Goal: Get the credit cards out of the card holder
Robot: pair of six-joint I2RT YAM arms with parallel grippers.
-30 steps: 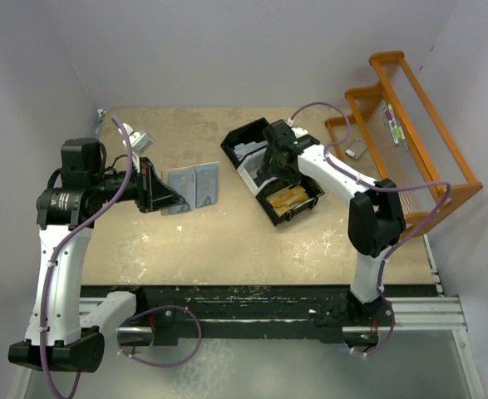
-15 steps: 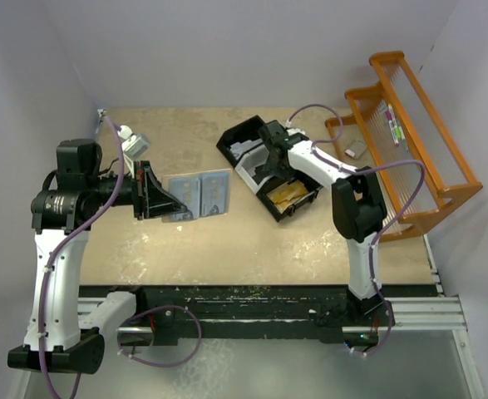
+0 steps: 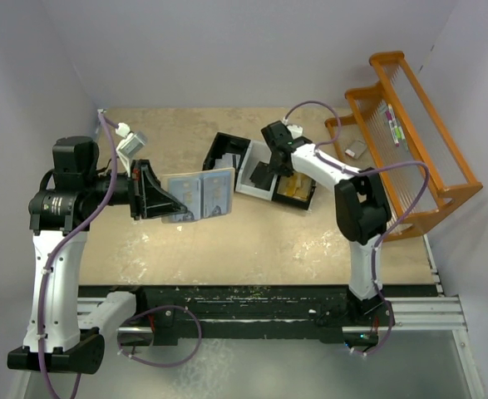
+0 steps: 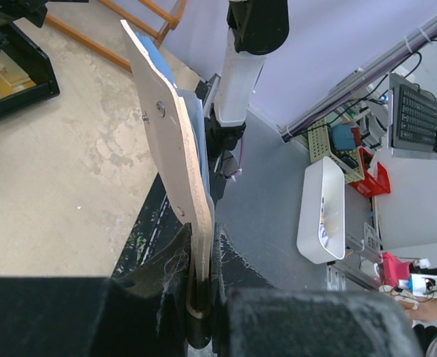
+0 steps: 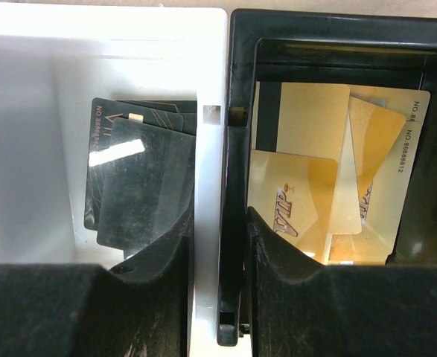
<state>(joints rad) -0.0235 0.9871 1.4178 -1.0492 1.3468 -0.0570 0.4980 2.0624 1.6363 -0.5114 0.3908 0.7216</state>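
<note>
- Right up front is the black rail (image 3: pixel 252 303) along the near edge of the desk (image 3: pixel 252 241).
- Next in, the left claw (image 4: pixel 201 245) is closed tight on the card holder (image 4: pixel 170 141), pinching it by one edge. On the wrist cam the holder sticks straight out from the fingers, nearly edge-on. Its tan outer face is towards the lens, with a sliver of blue showing on the other side.
- From overhead the holder is spread open like a booklet, pale blue-grey inside facing up. It's held up off the desk, left of centre, just beside the tray (image 5: pixel 315 22) but not touching it. It's too small from up there to say if any cards sit in its pockets.
- A bit further back and to the right, the right claw (image 5: pixel 219 223) is down in the tray. One finger is in the white compartment (image 5: pixel 24 111), the other in the black compartment (image 5: pixel 415 245) next door. Both are pressed against the double wall between them, so it's gripping the tray by that wall.
- Dark cards (image 5: pixel 140 186) lie overlapped in the white bit, and gold cards (image 5: pixel 307 126) are fanned out in the black one.
- Farthest off, an orange rack (image 3: pixel 410 125) stands at the far right edge of the desk, apart from the tray.
</note>
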